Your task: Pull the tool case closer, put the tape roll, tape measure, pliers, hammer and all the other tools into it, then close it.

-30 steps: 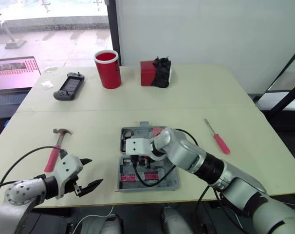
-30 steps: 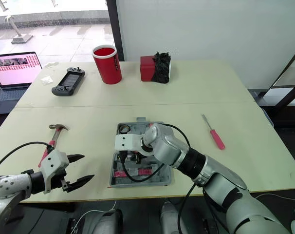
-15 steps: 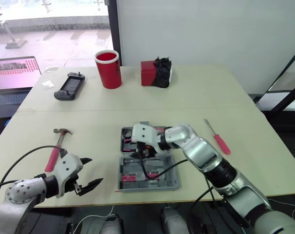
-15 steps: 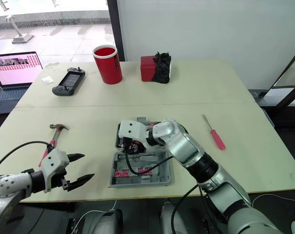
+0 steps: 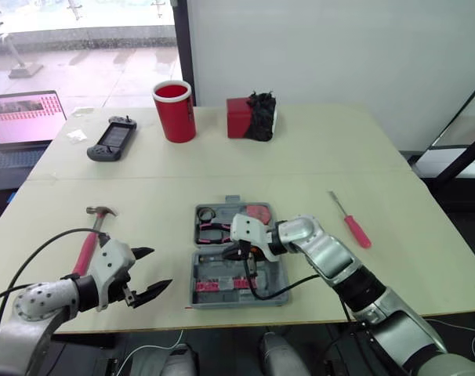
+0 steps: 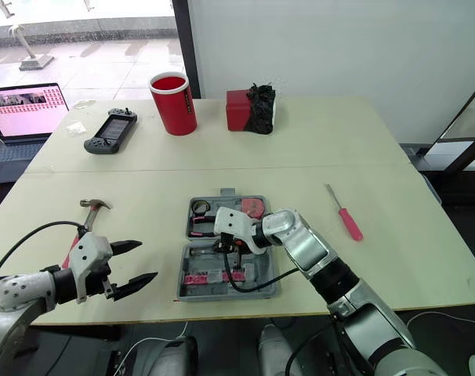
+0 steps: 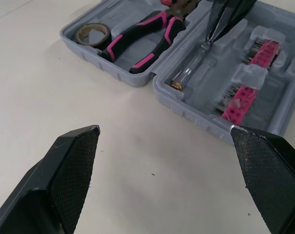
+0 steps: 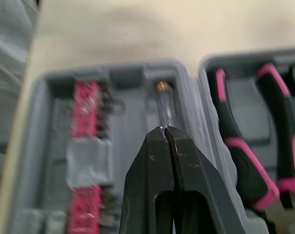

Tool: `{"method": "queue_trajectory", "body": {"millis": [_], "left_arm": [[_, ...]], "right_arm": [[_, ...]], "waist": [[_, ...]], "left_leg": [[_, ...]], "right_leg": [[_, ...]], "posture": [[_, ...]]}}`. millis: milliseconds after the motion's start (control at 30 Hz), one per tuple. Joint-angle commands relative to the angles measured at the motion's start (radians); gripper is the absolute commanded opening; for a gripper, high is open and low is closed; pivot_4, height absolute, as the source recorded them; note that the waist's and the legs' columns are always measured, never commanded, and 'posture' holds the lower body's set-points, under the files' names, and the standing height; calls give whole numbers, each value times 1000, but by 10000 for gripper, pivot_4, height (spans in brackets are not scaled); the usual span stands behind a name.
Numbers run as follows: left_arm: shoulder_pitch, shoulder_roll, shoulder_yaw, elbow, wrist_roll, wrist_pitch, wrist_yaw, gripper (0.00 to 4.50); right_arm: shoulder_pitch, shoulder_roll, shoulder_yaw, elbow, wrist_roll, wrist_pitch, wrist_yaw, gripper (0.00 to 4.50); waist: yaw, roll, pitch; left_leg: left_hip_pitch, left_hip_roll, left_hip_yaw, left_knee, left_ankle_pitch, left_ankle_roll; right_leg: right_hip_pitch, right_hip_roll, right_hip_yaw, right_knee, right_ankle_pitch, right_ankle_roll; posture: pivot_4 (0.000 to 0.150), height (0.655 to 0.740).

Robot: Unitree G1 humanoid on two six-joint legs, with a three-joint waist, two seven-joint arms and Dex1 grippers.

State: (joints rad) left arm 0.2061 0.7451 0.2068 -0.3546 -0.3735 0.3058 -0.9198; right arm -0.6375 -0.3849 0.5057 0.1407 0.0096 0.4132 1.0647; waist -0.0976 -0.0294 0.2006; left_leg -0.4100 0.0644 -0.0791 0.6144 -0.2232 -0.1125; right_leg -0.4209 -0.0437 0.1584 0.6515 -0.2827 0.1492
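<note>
The grey tool case (image 5: 278, 298) lies open near the table's front edge. Its far half holds the tape roll (image 5: 205, 214), the pink-handled pliers (image 5: 215, 229) and the pink tape measure (image 5: 260, 211). My right gripper (image 5: 244, 254) is shut and empty, its fingertips (image 8: 164, 130) just above a clear-handled driver (image 8: 165, 105) in the near half, beside pink bit holders (image 8: 86, 117). Left of the case, my left gripper (image 5: 159, 268) hangs open with nothing in it. The pink-handled hammer (image 5: 87, 244) lies just beyond it. A red screwdriver (image 5: 352, 223) lies right of the case.
A red cup (image 5: 174, 111), a red box with a black bundle (image 5: 250, 116), a game controller (image 5: 111, 141) and a laptop (image 5: 22, 117) stand along the far side. A black cable (image 5: 262, 291) from my right wrist drapes over the case.
My right arm has swung to the right and its gripper has drawn back from the case's far half, uncovering the pliers. The left gripper has edged slightly right.
</note>
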Motion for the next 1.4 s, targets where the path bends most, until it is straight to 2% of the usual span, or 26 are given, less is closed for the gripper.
{"method": "queue_trajectory", "body": {"millis": [33, 267, 467, 533, 633, 767, 833, 900, 1000, 1133, 1167, 1233, 1400], "left_arm": [[-10, 13, 11, -31, -31, 11, -16, 45000], [-18, 15, 8, -35, -37, 24, -20, 45000], [-20, 17, 9, -31, -38, 24, -22, 45000], [-25, 17, 11, -20, -38, 18, -23, 45000], [-30, 8, 23, -4, -36, 7, -13, 45000], [-35, -3, 51, 31, -35, -10, 5, 45000], [-29, -9, 62, 70, -10, -48, 21, 45000], [-8, -16, 82, 104, -5, -81, 26, 45000], [12, -43, 171, 211, 33, -204, 86, 45000], [32, -67, 289, 418, 93, -392, 179, 45000], [41, -75, 314, 450, 81, -419, 181, 45000], [68, -94, 369, 499, 42, -447, 178, 45000], [146, -133, 455, 538, -26, -468, 161, 45000]], "right_arm": [[-24, 28, -7, 36, -6, -42, -5, 457], [17, 33, 48, 198, -98, -110, -32, 457], [43, 29, 12, 177, -70, -117, -17, 457], [51, 51, -70, 118, 22, -121, -3, 457], [63, 53, -151, 61, 82, -183, -14, 457], [70, 29, -229, 33, 107, -138, -65, 457], [88, 9, -300, 7, 208, -22, -25, 457], [110, -13, -371, -3, 255, 3, -34, 457], [159, -72, -479, -6, 288, 5, -71, 8493], [280, -157, -594, -10, 308, -53, -87, 28897], [308, -173, -625, -4, 311, -81, -94, 35145], [373, -202, -711, 27, 315, -157, -118, 44800], [475, -242, -882, 154, 341, -302, -167, 44800]], "waist": [[-1, 0, 0], [-1, 0, 0], [-2, -1, 0], [-2, -1, 0], [0, 0, 0], [-1, 0, 0], [0, 0, 0], [1, 0, 0], [2, 0, 0], [4, -1, 0], [2, -1, 0], [1, -1, 0], [1, -2, 0]], "left_leg": [[0, 0, 0, 0, 0, 0], [1, 0, 0, 0, 0, 0], [12, 0, 0, -1, 0, 0], [13, 0, 0, -1, 0, 0], [12, 0, 0, -2, 0, 0], [10, 0, 0, -1, 0, 0], [10, 0, -1, -1, 0, 0], [9, 0, -1, -1, 0, 0], [8, 0, -1, -1, 0, 0], [8, 0, -1, -1, 0, 0], [8, 0, -1, -1, 0, 0], [7, -1, 0, -1, 0, 0], [8, -1, 0, -1, 0, 0]], "right_leg": [[0, 0, 0, 0, 0, 0], [1, 0, 0, 0, 0, 1], [13, 0, 0, -3, -1, -1], [14, 0, 0, -3, -1, -1], [13, 0, 0, -3, -1, -1], [12, 0, 0, -3, -1, -1], [12, 0, 0, -3, -1, -1], [12, 0, 0, -3, -1, -1], [11, 0, 0, -4, -2, 0], [11, 0, 0, -4, -2, -1], [11, 0, 0, -5, -2, -1], [11, -1, 0, -5, -2, -1], [11, -1, 0, -5, -2, -1]], "posture": [[1500, 7272], [1500, 7272], [1500, 7272], [1500, 7272], [1500, 7272], [1500, 7272], [1500, 7272], [1500, 7272], [1500, 7272], [1500, 7272], [1500, 7272], [1500, 7272], [1500, 7272]]}}
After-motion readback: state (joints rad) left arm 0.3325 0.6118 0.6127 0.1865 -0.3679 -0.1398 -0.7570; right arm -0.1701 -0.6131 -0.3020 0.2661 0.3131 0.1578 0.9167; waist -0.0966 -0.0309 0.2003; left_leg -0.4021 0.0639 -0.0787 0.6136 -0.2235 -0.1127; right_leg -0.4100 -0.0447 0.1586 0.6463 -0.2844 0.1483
